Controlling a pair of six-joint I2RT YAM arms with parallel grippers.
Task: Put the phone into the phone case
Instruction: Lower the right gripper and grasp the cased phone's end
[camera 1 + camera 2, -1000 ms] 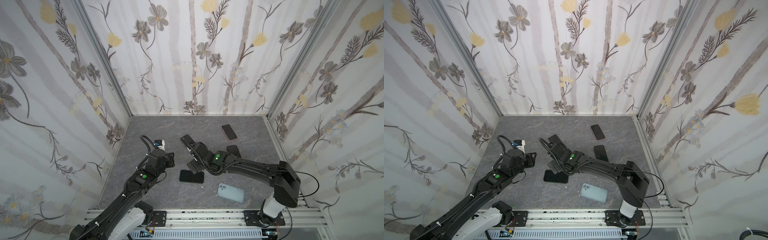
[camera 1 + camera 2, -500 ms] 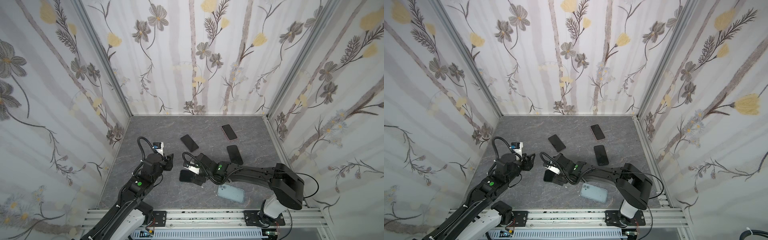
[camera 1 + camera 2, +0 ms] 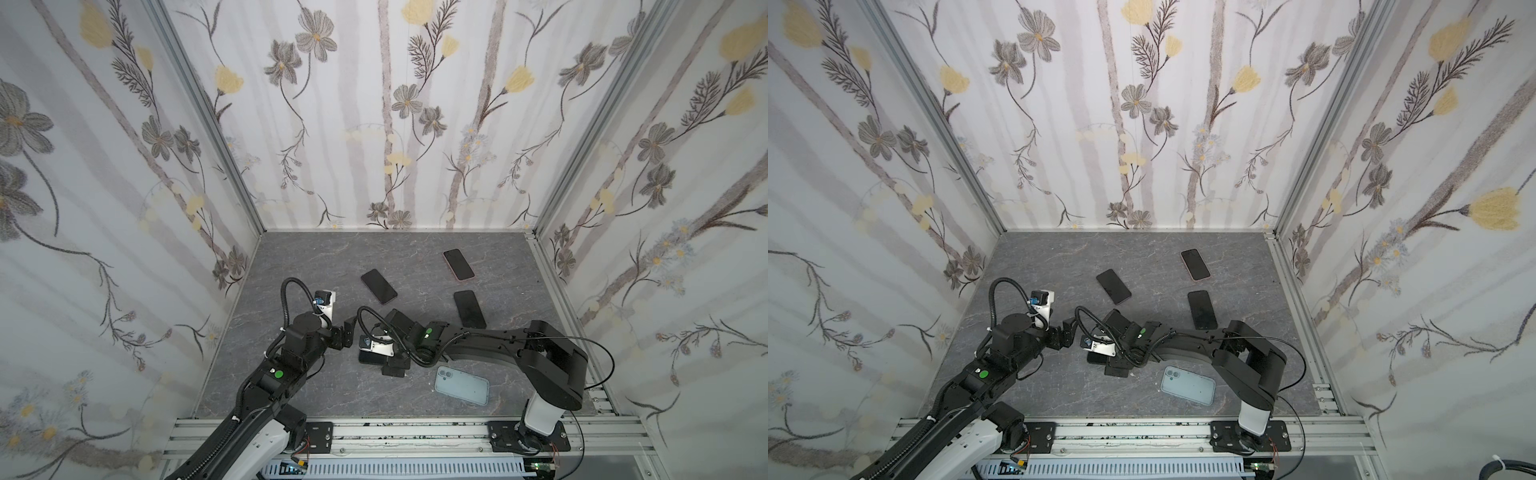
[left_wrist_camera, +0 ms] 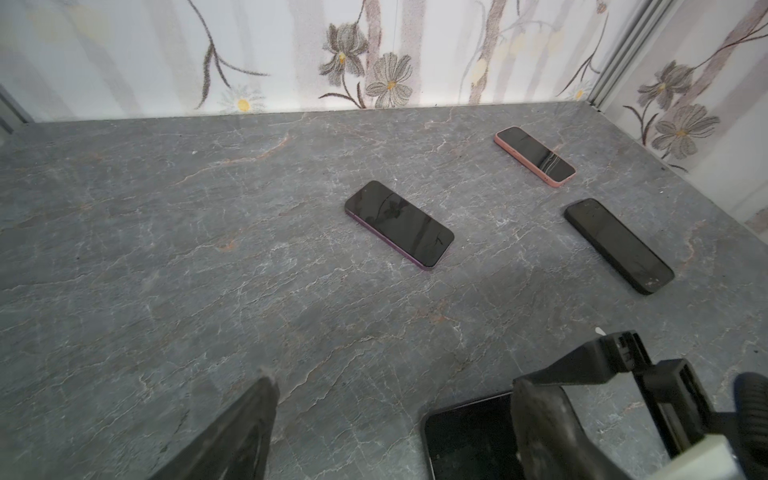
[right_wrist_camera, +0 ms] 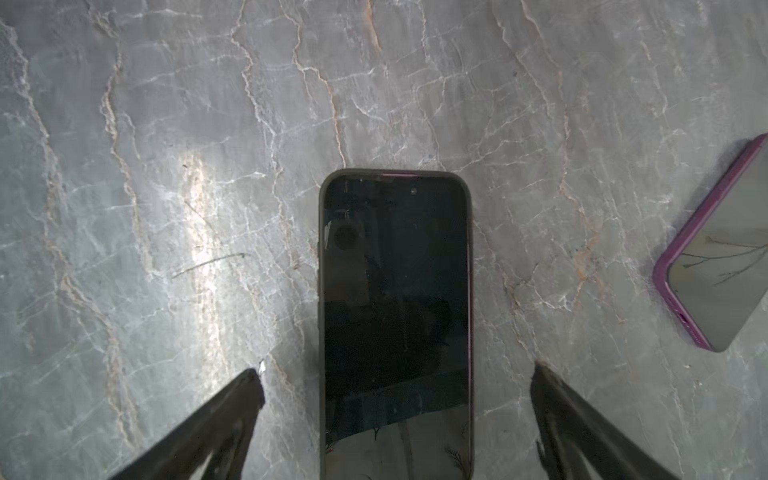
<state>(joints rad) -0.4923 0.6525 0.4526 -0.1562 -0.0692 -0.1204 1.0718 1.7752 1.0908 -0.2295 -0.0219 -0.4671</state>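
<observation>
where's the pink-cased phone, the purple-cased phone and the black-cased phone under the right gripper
pink-cased phone (image 4: 535, 156), left wrist view, middle of its screen
purple-cased phone (image 3: 378, 286), in a top view, middle of its screen
black-cased phone (image 5: 397, 324), right wrist view, middle of its screen

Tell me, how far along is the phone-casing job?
Done, apparently: the pink-cased phone, purple-cased phone and black-cased phone farther back lie cased. In hand: the right gripper straddles, open, a phone in a dark case, which looks seated, purple showing at one edge. Remaining: the pale blue case near the front lies camera side up; whether it's filled, I can't tell.
</observation>
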